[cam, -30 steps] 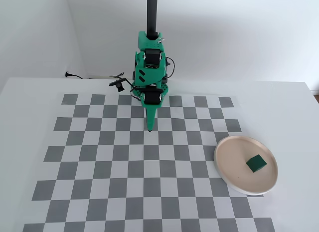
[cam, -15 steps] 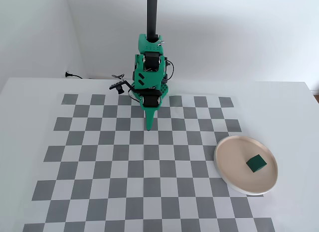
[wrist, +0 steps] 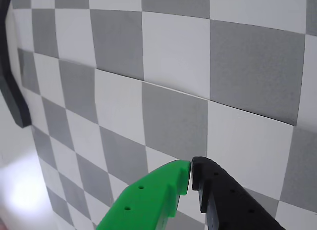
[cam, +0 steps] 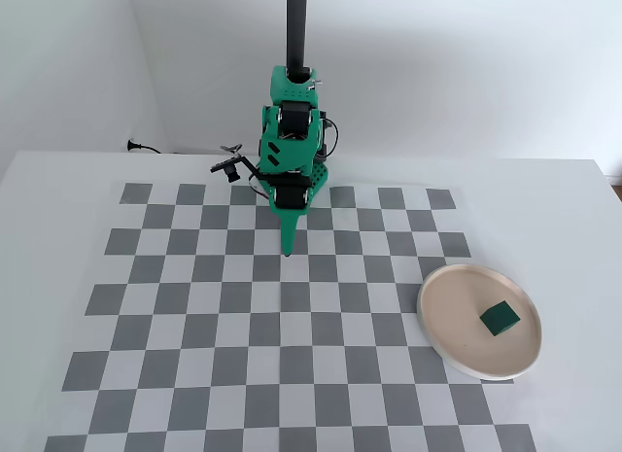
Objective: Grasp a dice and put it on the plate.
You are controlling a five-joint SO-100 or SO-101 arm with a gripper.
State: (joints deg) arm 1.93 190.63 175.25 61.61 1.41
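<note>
Dice (cam: 500, 319) sits on the plate (cam: 445, 328), lower right of the fixed view. We judge it light, rigid and smooth; we'd pinch two opposite flat faces. Our hand (cam: 289, 249), upper centre, is empty, tips nearly touching.

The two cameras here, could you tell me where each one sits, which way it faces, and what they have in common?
Wrist view: rides on the arm, looking down along the shut gripper at the checkered mat; only the green and black fingertips show.
Fixed view: stands high at the table's front, facing the back wall; it shows the whole arm, the gripper, the plate and the dice lying on it.
Shared: the gripper tip and the checkered mat; plate and dice appear in the fixed view only.
</note>
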